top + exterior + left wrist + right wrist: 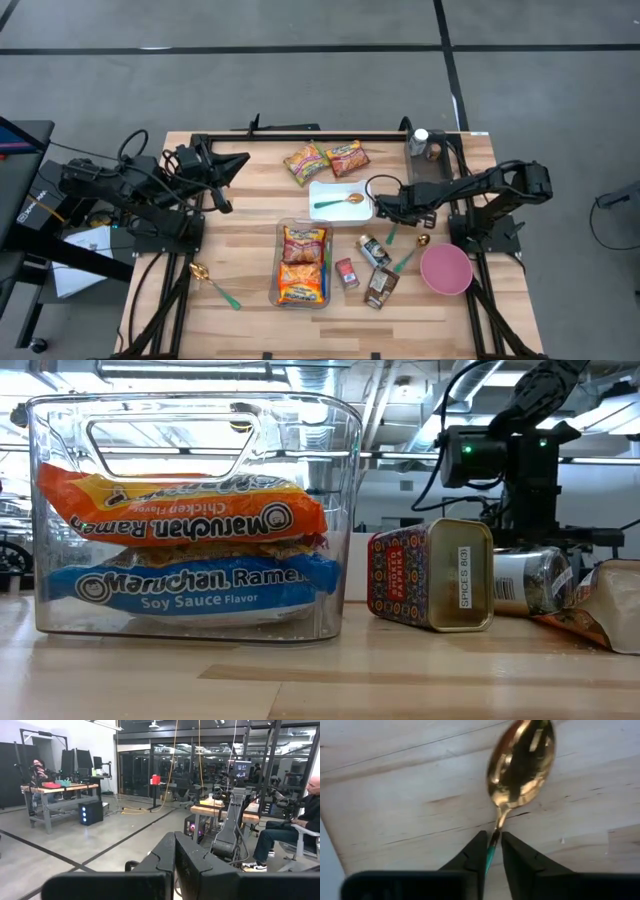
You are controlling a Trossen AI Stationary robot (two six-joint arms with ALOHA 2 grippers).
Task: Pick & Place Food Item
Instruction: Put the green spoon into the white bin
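One spoon (pixel 520 762), handle hidden between right gripper (pixel 491 851) fingers.

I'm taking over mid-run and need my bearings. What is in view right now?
table: one, light wood, under everything
clear bin: one, table centre
ramen packs: at least five; orange and blue in the bin, two loose at the far edge
white tray: one, beyond the bin
spoon: apparently four, gold bowl, green handle; one on the tray, one front-left, two near the pink bowl
pink bowl: one, front-right
spice tin: one, red patterned, lying right of the bin
jar: one, lying behind the tin
brown packet: one, front of the tin
bottle: one, white-capped, far-right corner
people: at least two in the room
left gripper: shut, raised, far-left
right gripper: closing on a spoon handle beside the tray
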